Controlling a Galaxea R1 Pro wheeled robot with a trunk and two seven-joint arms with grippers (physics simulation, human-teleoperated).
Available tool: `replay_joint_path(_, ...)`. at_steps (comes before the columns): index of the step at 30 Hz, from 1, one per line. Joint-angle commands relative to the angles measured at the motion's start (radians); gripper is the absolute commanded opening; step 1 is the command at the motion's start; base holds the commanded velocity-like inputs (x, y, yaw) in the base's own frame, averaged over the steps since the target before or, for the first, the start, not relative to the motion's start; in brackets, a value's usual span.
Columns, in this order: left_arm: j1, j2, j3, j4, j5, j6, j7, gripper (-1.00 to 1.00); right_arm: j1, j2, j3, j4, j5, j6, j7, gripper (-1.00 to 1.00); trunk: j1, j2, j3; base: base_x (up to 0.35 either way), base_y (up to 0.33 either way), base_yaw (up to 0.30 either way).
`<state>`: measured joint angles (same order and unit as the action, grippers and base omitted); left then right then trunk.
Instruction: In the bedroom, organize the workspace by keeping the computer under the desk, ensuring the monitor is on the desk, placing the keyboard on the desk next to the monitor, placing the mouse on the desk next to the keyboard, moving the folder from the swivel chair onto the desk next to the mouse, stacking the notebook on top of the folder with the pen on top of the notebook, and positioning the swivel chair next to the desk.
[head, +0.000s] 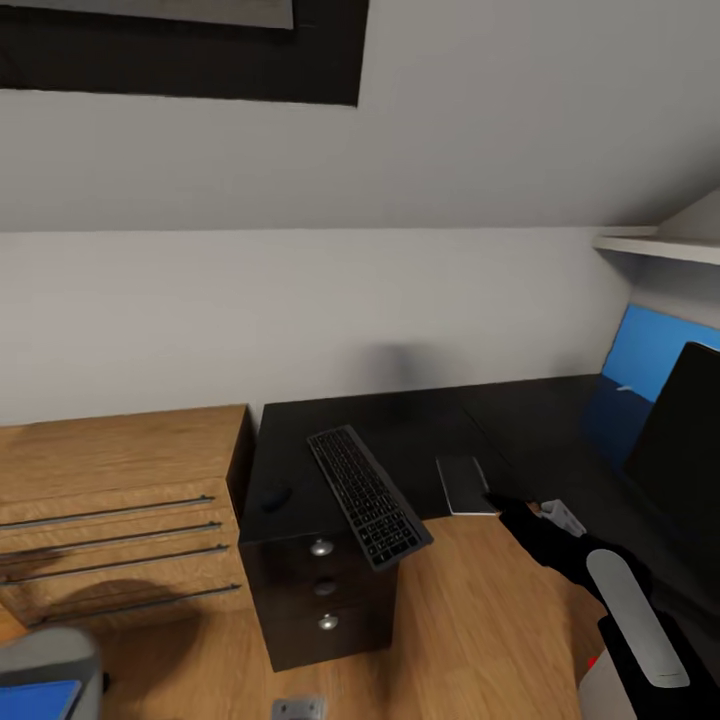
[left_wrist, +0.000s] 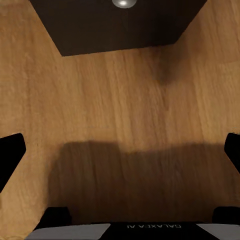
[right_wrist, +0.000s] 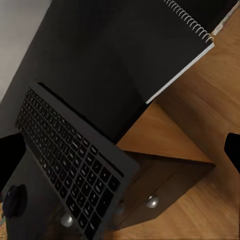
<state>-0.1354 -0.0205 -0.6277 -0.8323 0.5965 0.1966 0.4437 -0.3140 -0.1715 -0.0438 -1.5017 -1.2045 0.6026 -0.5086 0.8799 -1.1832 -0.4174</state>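
Light-wood cabinet: left, against the wall, four long dark bar handles across its front. Wood-plank floor: near, warm brown. White shelf: far right, high on the wall. Dark framed panel: upper left wall. White wall: far side.

The desk has a glossy black top and dark drawers with silver knobs. On it, the keyboard shows black keys in a grey frame. Beside the desk stand light-wood cabinets with dark bar handles; the floor is warm wood-grain.
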Motion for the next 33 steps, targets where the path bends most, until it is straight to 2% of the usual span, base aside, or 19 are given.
replay_joint_path(1, -0.001, 0.001, -0.003, -0.001, 0.006, 0.003, 0.008, 1.0, 0.0, 0.0, -0.001, -0.002, -0.01, 0.002, -0.009, 1.0, -0.005, 0.006, 0.002, -0.321, -0.156, 0.273)
replay_joint_path(7, -0.001, 0.001, -0.003, -0.001, 0.006, 0.002, 0.009, 1.0, -0.001, 0.001, 0.007, -0.002, -0.005, 0.001, -0.008, 1.0, -0.028, 0.048, 0.021, -0.321, -0.174, 0.276)
replay_joint_path(12, -0.001, 0.001, -0.002, 0.0, 0.006, 0.002, 0.01, 1.0, -0.001, 0.003, 0.05, -0.002, 0.025, -0.002, -0.009, 1.0, -0.047, 0.083, 0.037, -0.316, -0.192, 0.278)
replay_joint_path(17, -0.001, 0.001, -0.001, 0.009, 0.006, 0.001, 0.009, 1.0, -0.001, 0.003, 0.071, -0.002, 0.054, -0.01, -0.009, 1.0, -0.066, 0.118, 0.052, -0.314, -0.196, 0.278)
replay_joint_path(18, -0.001, 0.001, 0.001, 0.015, 0.006, 0.001, 0.009, 1.0, -0.001, 0.003, 0.08, -0.002, 0.068, -0.013, -0.01, 1.0, -0.07, 0.125, 0.055, -0.318, -0.16, 0.279)
replay_joint_path(20, -0.001, 0.001, 0.003, 0.024, 0.006, 0.0, 0.008, 1.0, -0.001, 0.006, 0.122, -0.002, 0.119, -0.016, -0.01, 1.0, -0.077, 0.139, 0.061, -0.329, -0.054, 0.279)
replay_joint_path(32, -0.001, 0.001, 0.004, 0.028, 0.006, -0.002, 0.009, 1.0, 0.0, 0.007, 0.222, -0.006, 0.221, -0.027, -0.008, 1.0, -0.123, 0.223, 0.092, -0.336, -0.012, 0.264)
replay_joint_path(33, -0.001, 0.003, 0.005, 0.028, 0.006, -0.024, 0.009, 1.0, -0.001, 0.007, 0.234, -0.007, 0.234, -0.027, -0.008, 1.0, -0.127, 0.23, 0.095, -0.34, -0.001, 0.082)
